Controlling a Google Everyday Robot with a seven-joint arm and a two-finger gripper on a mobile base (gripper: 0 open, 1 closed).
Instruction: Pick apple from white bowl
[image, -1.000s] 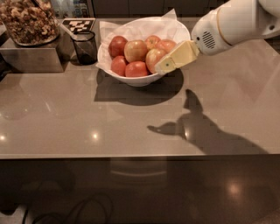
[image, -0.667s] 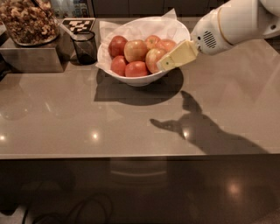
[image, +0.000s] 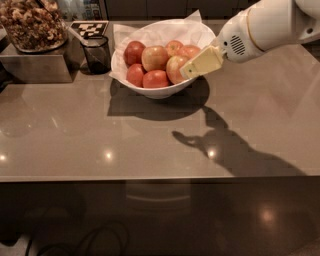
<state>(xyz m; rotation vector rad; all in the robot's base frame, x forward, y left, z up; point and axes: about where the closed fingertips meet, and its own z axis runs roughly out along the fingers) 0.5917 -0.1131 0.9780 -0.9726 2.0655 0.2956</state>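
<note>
Claw (image: 194, 68) low over the white bowl (image: 159, 93), at the rim nearest the arm, slanted down and inward. Tip overlapping the apple (image: 173, 67); touching or just short of it, cannot tell. Partly spread, not pressed together.

Likely reason for the slant: flaring bowl wall and fruit lying inside below the rim, so a side-on entry reaches the outermost apple without ploughing through the pile. Judged step: final approach before the grasp. Apple not lifted yet.

Apple: right at the claw tip, outermost of the heap on the claw's side, seated in the bowl close to the rim over the paper liner (image: 192, 31). Round, orange-red with a pale yellow patch, among the larger ones. Looks smooth and hard, so probably prone to rolling if nudged off-centre.

Other apples (image: 155, 57) packed just past it, away from the claw, pressed against it. Risk: neighbours shifting on pull-out.

Dark cup (image: 97, 52) and tray of nuts (image: 32, 27) well beyond the bowl from the claw, out of the way. Arm shadow (image: 225, 145) on the counter (image: 100, 145) below the claw.
</note>
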